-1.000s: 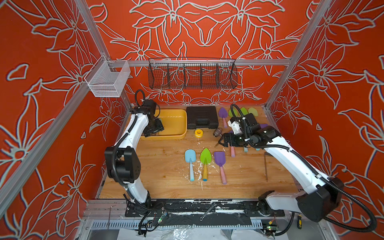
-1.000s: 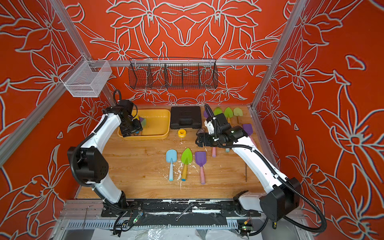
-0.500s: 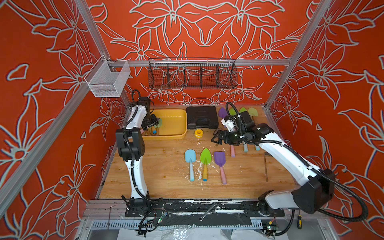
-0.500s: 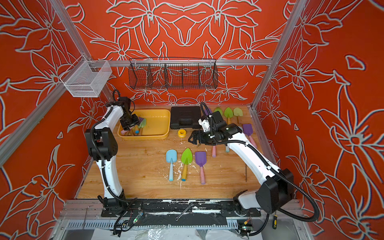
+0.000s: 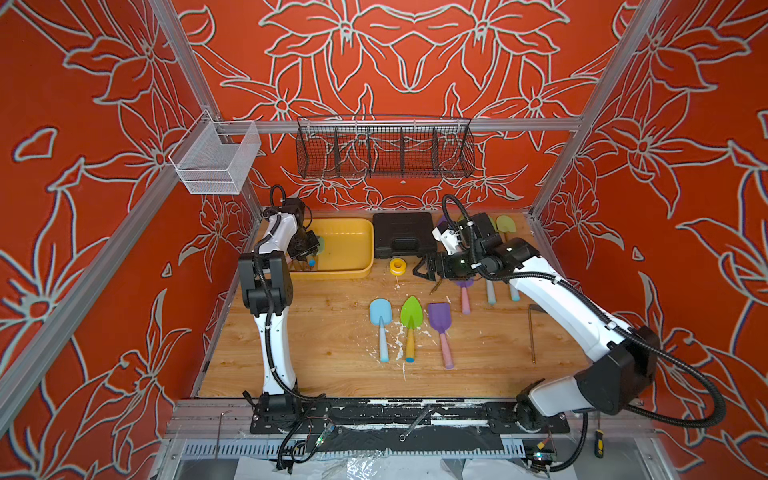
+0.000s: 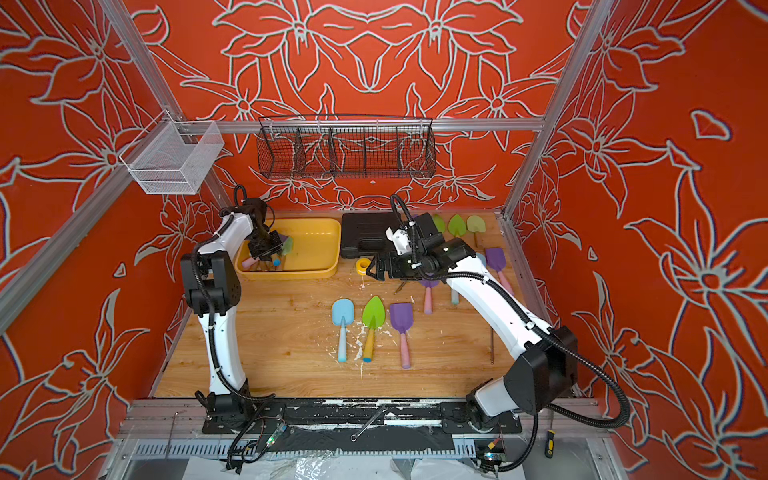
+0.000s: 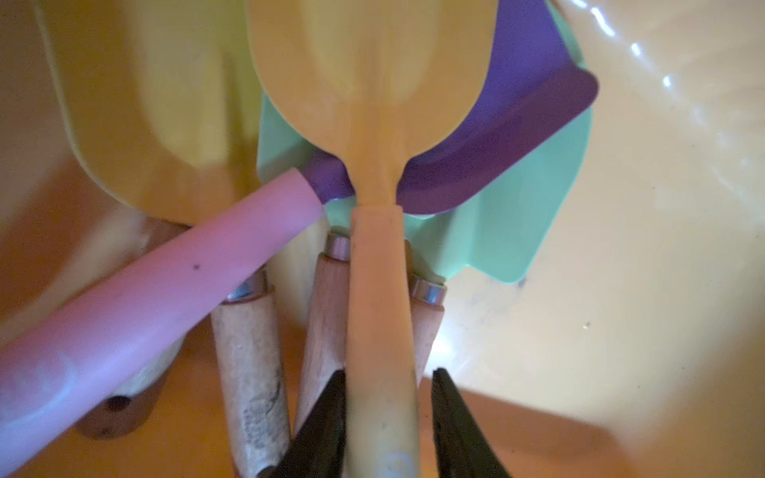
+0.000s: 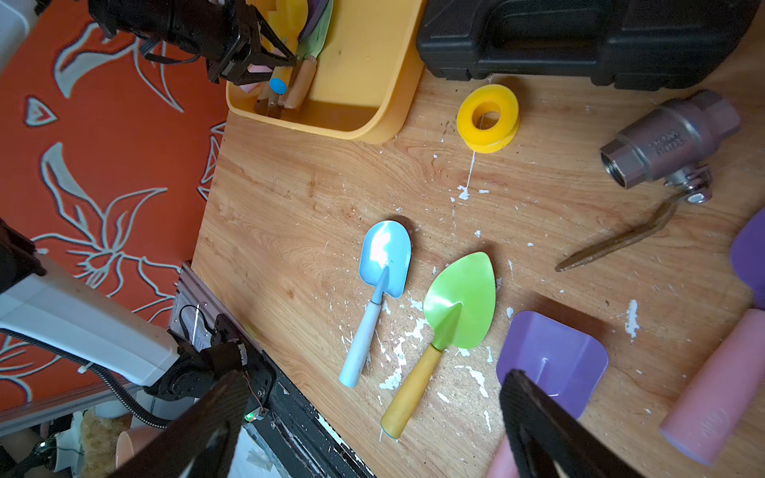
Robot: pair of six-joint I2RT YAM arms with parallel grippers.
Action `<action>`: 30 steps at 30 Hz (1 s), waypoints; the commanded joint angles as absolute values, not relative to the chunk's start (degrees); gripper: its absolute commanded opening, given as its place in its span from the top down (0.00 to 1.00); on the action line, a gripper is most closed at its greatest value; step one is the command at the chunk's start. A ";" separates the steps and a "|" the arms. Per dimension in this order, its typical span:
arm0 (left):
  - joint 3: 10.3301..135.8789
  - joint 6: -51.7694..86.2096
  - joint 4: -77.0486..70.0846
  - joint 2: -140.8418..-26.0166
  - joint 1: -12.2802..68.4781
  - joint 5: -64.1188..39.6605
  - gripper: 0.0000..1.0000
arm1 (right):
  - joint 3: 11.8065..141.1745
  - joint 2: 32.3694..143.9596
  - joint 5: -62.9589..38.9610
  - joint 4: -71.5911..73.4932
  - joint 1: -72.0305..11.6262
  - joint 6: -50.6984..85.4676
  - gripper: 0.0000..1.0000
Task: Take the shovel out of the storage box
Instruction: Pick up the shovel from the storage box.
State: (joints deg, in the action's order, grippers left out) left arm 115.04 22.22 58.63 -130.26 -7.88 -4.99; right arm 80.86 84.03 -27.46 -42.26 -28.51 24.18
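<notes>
- Inside the storage box (image 5: 351, 243), at the end nearest the left arm: the shovel (image 7: 372, 227), yellow in blade and handle, topmost in a heap of tools.
- Under it: a purple blade (image 7: 517, 136), a mint-green blade (image 7: 517, 240), a pink handle (image 7: 165, 298) lying crosswise, and wooden handles (image 7: 248, 351) with metal collars.
- Down in the box over that heap: left pincer (image 7: 389, 370), black fingers set either side of the shovel's handle, one against it, a thin gap at the other (cannot tell whether truly clamped or merely straddling).
- Hovering above the desk (image 5: 332, 332), just beside a yellow tape roll (image 5: 398, 266): right pincer (image 5: 419, 270), spread wide, grasping nothing.
- Behind the roll, just beside the box: a black tool case (image 5: 403, 235).
- In a row on the desk, well apart from the box: a blue shovel (image 5: 380, 311), a green shovel (image 5: 411, 318) and a purple shovel (image 5: 439, 318), blades toward the back wall.
- Near the right pincer, in the right wrist view: a metal valve (image 8: 670, 140) with a lever handle.
</notes>
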 commanded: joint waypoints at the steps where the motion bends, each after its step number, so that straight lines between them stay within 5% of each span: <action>1: 113.98 21.53 59.18 -129.09 -8.04 -4.55 0.75 | 83.33 85.20 -27.21 -43.79 -28.50 22.17 0.02; 11: 109.83 16.01 59.71 -118.69 -7.27 -3.46 1.00 | 86.08 85.90 -25.39 -46.66 -27.64 19.95 0.03; 20: 91.80 9.86 58.68 -95.86 3.43 -1.02 1.00 | 86.13 85.07 -24.44 -47.26 -25.98 17.81 0.02; 30: 61.88 20.77 52.09 -63.90 17.44 -1.12 1.00 | 86.76 85.50 -25.56 -47.07 -24.08 16.18 0.03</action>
State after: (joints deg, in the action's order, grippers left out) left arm 66.96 16.62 55.11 -69.10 15.33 -1.54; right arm 84.77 85.60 -25.50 -46.22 -24.43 17.96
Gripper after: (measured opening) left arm 0.242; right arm 0.974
